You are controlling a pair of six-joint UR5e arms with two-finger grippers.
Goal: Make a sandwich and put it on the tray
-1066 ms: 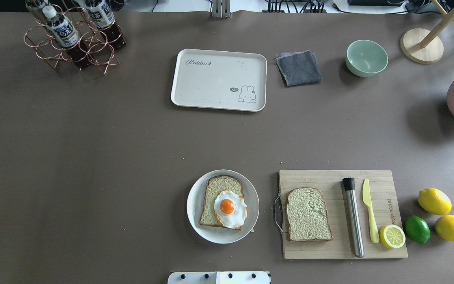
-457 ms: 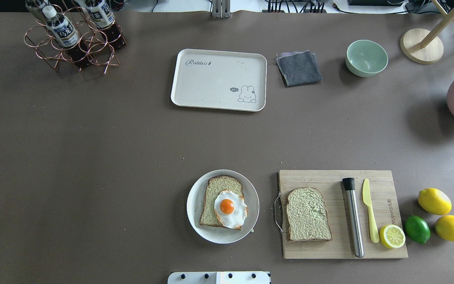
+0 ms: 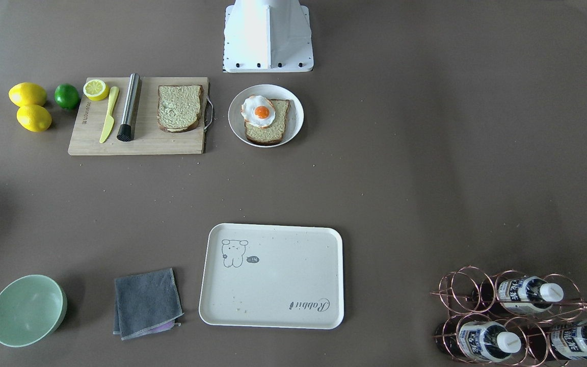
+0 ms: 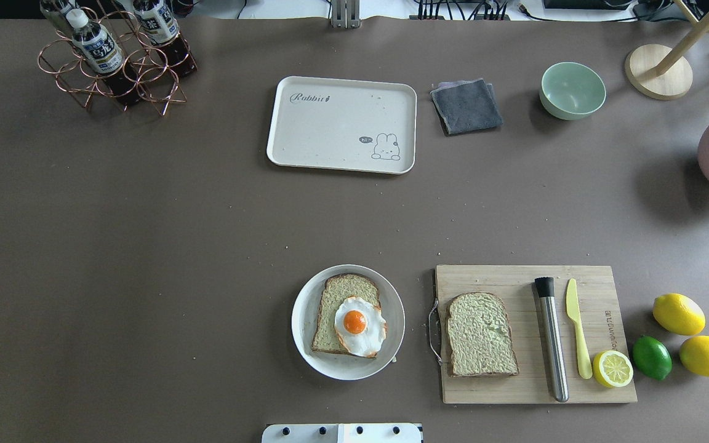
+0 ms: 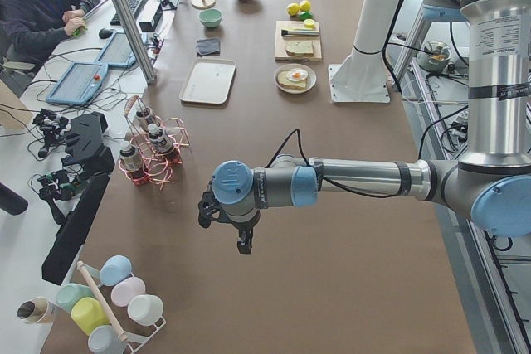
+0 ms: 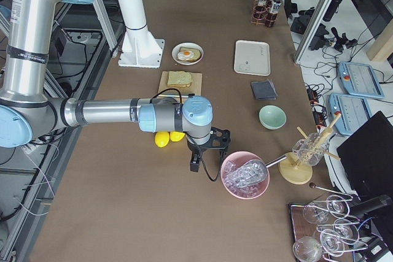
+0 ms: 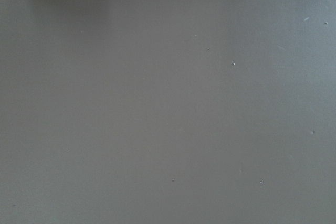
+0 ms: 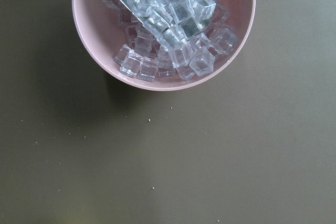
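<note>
Left gripper (image 5: 236,234) is held over the bare brown table (image 5: 332,271) at the left end; its opening cannot be told. A cream-white rounded rectangular tray (image 4: 330,132) is placed far, at centre. One greenish-tan bread slice (image 4: 342,292) with a white fried egg (image 4: 360,326) is laid on a round white plate (image 4: 302,320) near centre, and the second slice (image 4: 480,335) on a wooden cutting board (image 4: 502,280) to the right. For the right gripper (image 6: 198,161), beside a pink bowl of ice cubes (image 8: 173,86), the opening cannot be told either.

One greenish-tan, brown-crusted bread slice (image 4: 336,301) lies flat at the overhead view's lower centre, with the fried egg (image 4: 359,326) on top, yolk up. The second slice (image 4: 482,334) lies flat and uncovered just to its right. The cream tray (image 4: 330,132) sits flat at upper centre, well apart from both.
</note>
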